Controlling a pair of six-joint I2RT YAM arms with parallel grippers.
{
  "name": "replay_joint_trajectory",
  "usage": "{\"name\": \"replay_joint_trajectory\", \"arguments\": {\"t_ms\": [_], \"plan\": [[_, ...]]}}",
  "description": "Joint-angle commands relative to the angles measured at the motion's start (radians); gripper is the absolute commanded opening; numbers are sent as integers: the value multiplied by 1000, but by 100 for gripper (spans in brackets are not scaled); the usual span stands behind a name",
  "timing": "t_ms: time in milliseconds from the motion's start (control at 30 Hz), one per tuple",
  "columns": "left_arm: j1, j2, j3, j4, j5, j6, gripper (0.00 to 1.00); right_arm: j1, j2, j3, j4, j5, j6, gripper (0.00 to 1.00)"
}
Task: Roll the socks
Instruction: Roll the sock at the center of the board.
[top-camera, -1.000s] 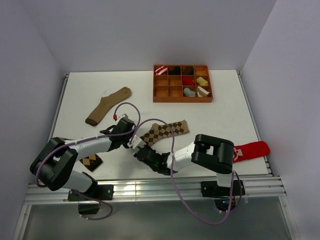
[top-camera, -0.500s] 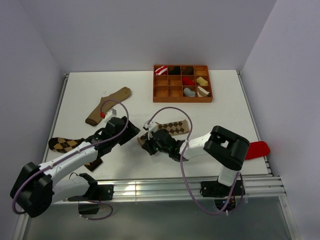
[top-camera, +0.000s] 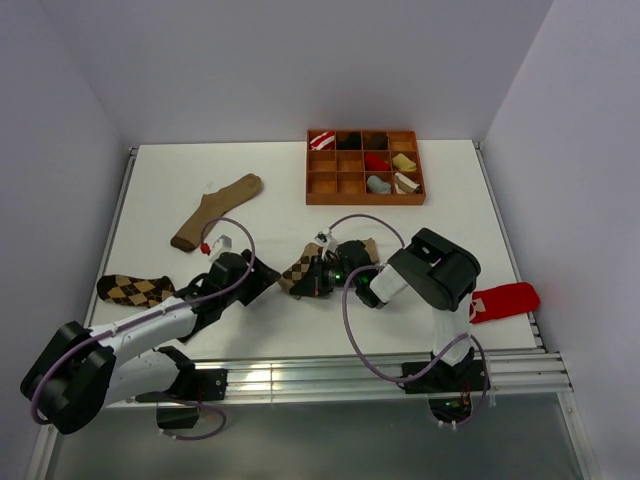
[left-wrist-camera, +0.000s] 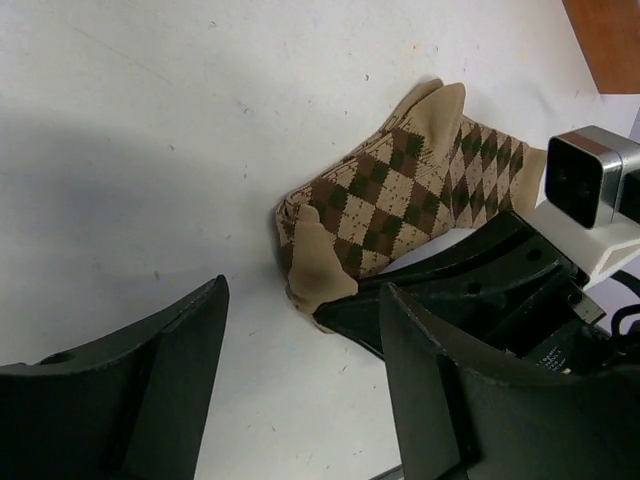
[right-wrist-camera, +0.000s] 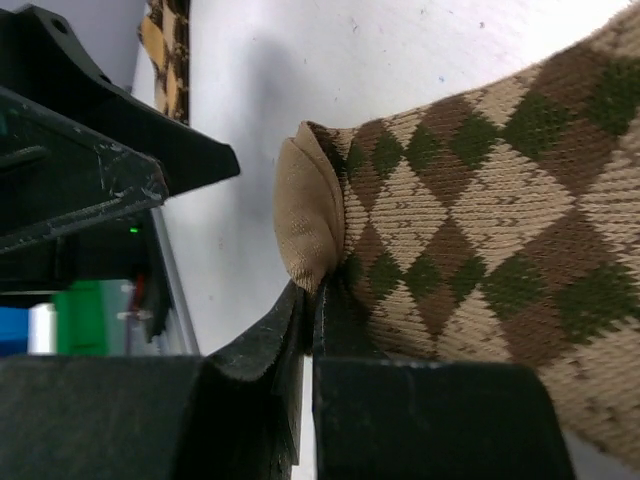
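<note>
**Pinched at the folded toe**

From above: mid-table, pinching the lighter argyle sock (top-camera: 361, 249) at its left end with the right gripper (top-camera: 311, 281). Just to the left, waiting with the left gripper (top-camera: 264, 277). Well apart at the table's left edge, lying flat as the darker argyle sock (top-camera: 135, 290).

At the left wrist: spread wide as the left gripper (left-wrist-camera: 305, 300), touching nothing, facing the sock's (left-wrist-camera: 400, 195) tan toe.

At the right wrist: pressed together as the right gripper (right-wrist-camera: 308, 305), clamped on the sock's (right-wrist-camera: 470, 200) edge beneath the tan toe.

Robot lab cell, bare white table (top-camera: 460, 230), plain walls (top-camera: 300, 60), aluminium mounting rail (top-camera: 300, 380)
</note>
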Motion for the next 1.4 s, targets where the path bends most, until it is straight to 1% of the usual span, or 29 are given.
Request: {"name": "replay_joint_trajectory", "arguments": {"t_ms": [0,233,333,400,433,533,567,633,667,733,767,800,833,867,900,967,1000,1033,1067,1100,1167,1200,1267,1300,1333,1367], "plan": [[-4,39,-3,117,24,-34,66,-20,47,-4,113,-114,115,0],[-4,179,6,189,32,-77,64,-32,91,26,44,-121,129,0],[-4,233,19,205,32,-83,61,-34,94,26,21,-118,131,0],[-4,255,20,219,32,-89,57,-37,93,26,11,-120,131,0],[-4,273,20,228,37,-92,52,-39,94,23,11,-120,132,0],[-6,305,20,236,44,-94,44,-42,94,23,1,-117,131,0],[-6,312,19,239,52,-95,38,-42,96,25,4,-118,131,0],[-10,325,20,236,54,-94,34,-43,94,28,-3,-118,128,0],[-13,327,26,228,52,-91,27,-43,91,31,-6,-117,125,0],[-19,329,42,188,47,-75,20,-43,75,35,-40,-109,97,0],[-21,329,63,168,44,-69,13,-42,65,35,-52,-97,77,1],[-22,324,75,110,32,-61,9,-42,53,35,-65,-91,63,2],[-24,318,94,76,26,-45,3,-39,23,34,-98,-83,48,6],[-27,316,136,33,20,-34,1,-37,3,35,-121,-53,8,9],[-30,316,163,-40,0,-3,1,-32,-16,39,-184,-39,-15,14],[-36,327,248,-154,-26,24,1,-17,-76,42,-230,0,-71,22],[-45,333,278,-198,-41,46,0,-11,-99,39,-264,42,-88,30],[-50,350,308,-293,-73,55,0,-5,-143,34,-285,66,-107,33],[-56,359,363,-330,-84,63,0,3,-166,32,-307,92,-148,36],[-65,370,387,-368,-91,80,0,20,-192,29,-346,168,-171,41],[-68,405,449,-447,-86,97,0,44,-261,20,-380,254,-231,46],[-68,431,468,-467,-85,112,0,72,-306,16,-400,332,-251,49],[-68,460,515,-525,-75,126,0,105,-350,0,-417,447,-315,51],[-68,489,529,-541,-71,139,0,150,-369,-4,-431,496,-340,52],[-68,506,543,-556,-63,147,0,173,-399,-6,-436,597,-361,52],[-67,520,566,-576,-54,152,0,197,-409,-4,-440,645,-401,52]]}}
